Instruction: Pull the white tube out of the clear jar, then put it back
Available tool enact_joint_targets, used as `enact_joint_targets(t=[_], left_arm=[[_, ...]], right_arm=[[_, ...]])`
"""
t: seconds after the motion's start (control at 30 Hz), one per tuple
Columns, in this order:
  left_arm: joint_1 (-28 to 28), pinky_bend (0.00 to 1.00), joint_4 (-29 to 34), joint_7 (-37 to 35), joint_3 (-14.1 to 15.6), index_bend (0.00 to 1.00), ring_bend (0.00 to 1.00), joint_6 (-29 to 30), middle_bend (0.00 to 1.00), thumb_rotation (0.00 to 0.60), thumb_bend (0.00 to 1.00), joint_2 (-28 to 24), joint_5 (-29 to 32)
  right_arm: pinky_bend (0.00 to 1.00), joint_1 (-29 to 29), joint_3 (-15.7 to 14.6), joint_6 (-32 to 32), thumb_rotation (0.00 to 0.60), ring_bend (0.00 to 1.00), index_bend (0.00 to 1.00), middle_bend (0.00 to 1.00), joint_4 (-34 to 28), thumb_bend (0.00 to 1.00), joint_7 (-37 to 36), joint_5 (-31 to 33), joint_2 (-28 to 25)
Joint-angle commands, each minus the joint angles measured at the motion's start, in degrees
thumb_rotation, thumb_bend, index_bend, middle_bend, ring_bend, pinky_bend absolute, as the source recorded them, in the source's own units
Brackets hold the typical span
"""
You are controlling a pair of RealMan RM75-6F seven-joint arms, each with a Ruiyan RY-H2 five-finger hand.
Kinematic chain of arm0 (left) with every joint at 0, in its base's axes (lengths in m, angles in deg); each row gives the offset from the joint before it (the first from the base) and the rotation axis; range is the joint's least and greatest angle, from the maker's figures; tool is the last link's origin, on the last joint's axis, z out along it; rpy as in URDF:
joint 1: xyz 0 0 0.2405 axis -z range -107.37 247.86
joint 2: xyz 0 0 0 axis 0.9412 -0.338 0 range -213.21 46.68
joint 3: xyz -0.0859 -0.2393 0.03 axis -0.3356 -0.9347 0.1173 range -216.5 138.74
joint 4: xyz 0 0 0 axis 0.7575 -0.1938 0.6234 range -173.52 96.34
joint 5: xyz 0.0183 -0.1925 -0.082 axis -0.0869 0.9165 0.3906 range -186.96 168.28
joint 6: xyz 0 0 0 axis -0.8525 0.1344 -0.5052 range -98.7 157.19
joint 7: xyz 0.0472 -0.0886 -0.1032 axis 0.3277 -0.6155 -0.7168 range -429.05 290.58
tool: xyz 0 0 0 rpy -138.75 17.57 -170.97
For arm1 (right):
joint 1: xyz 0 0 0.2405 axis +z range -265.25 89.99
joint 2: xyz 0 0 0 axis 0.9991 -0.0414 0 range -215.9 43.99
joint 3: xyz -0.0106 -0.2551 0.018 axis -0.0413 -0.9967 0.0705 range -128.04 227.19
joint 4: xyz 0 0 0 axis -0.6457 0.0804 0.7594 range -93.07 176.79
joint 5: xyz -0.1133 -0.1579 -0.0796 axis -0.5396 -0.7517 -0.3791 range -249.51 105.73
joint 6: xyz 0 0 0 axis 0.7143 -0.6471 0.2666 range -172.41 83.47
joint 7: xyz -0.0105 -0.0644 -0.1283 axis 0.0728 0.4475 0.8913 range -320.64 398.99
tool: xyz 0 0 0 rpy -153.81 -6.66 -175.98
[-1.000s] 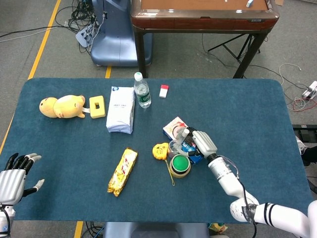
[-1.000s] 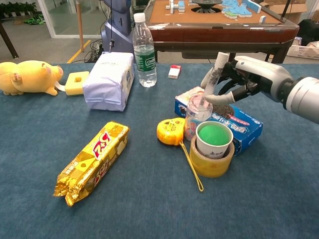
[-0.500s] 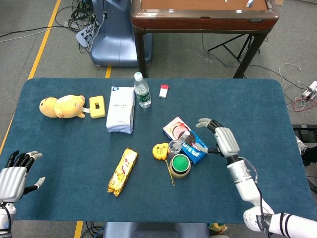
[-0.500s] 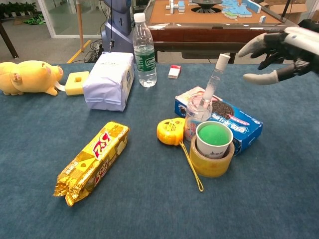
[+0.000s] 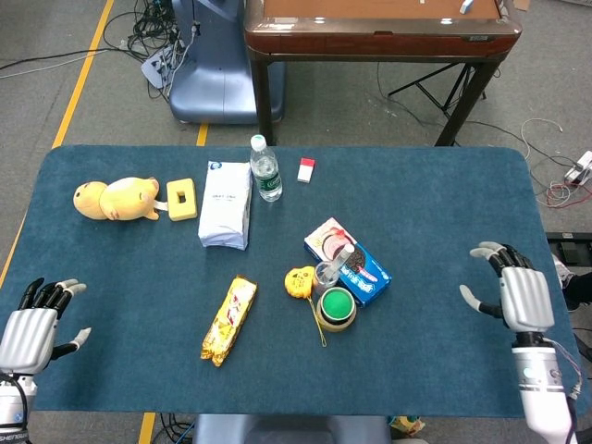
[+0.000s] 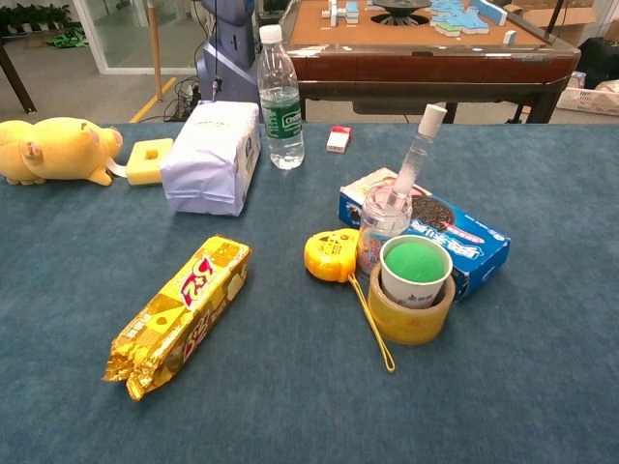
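The white tube (image 6: 417, 155) stands slanted in the clear jar (image 6: 383, 221), its capped top leaning to the right; from the head view the tube (image 5: 338, 256) and jar (image 5: 326, 274) sit near the table's middle. My right hand (image 5: 511, 294) hovers open far to the right near the table's edge, well away from the jar. At the front left corner my left hand (image 5: 34, 324) is open and holds nothing. Neither hand appears in the chest view.
Around the jar: a blue biscuit box (image 6: 455, 237) behind, a green-filled cup in a tape roll (image 6: 414, 285) in front, a yellow tape measure (image 6: 331, 254) to the left. Further left lie a yellow snack bag (image 6: 179, 314), white pouch (image 6: 212, 155), water bottle (image 6: 280, 97) and plush toy (image 6: 56, 150).
My right hand let go of the tube, opened and drew back to the right edge of the table. The tube stays in the jar. The left hand barely moved.
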Motion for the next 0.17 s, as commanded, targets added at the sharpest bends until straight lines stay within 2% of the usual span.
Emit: enact_joint_targets(t=[0.03, 0.17], left_arm=[[0.0, 0.05, 0.2, 0.2, 0.0, 0.25, 0.16, 0.1, 0.21, 0.6, 0.24, 0.0, -0.2], [0.0, 0.05, 0.5, 0.2, 0.0, 0.25, 0.16, 0.2, 0.21, 0.6, 0.24, -0.2, -0.1]], right_arm=[[0.26, -2.3, -1.1, -1.3, 0.6, 0.19, 0.32, 0.26, -0.9, 0.31, -0.6, 0.5, -1.2], [0.26, -4.0, -1.5, -1.8, 0.6, 0.19, 0.32, 0.26, -0.7, 0.31, -2.5, 0.1, -1.8]])
